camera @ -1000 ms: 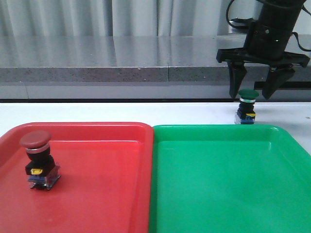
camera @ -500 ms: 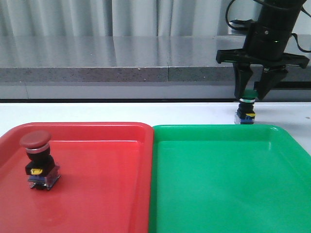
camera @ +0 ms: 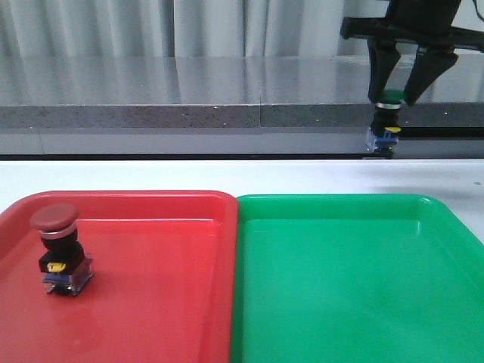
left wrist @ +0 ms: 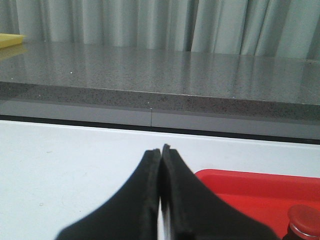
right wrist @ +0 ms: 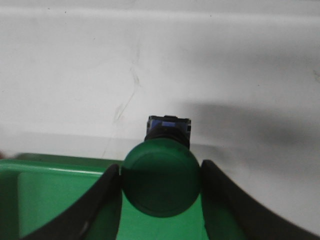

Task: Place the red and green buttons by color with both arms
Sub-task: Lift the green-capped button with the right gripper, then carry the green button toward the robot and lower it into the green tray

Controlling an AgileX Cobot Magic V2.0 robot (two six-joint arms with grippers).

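Note:
The red button (camera: 59,248), dark red cap on a black body with a yellow tab, stands in the red tray (camera: 151,302) at its left; its cap edge also shows in the left wrist view (left wrist: 305,220). My right gripper (camera: 393,98) is shut on the green button (camera: 389,113) by its cap and holds it well above the white table, behind the green tray (camera: 355,302). In the right wrist view the green cap (right wrist: 161,180) sits between the fingers (right wrist: 102,200), over the green tray's far rim (right wrist: 55,167). My left gripper (left wrist: 161,150) is shut and empty, well above the table beside the red tray (left wrist: 250,187).
The two trays lie side by side at the table's near edge, red left, green right. A grey stone counter (camera: 189,98) and curtains run along the back. White table (camera: 227,175) lies between the trays and the counter.
My right gripper closed on the green button's cap on the table behind the green tray, then lifted it straight up. The red button and the trays have not moved.

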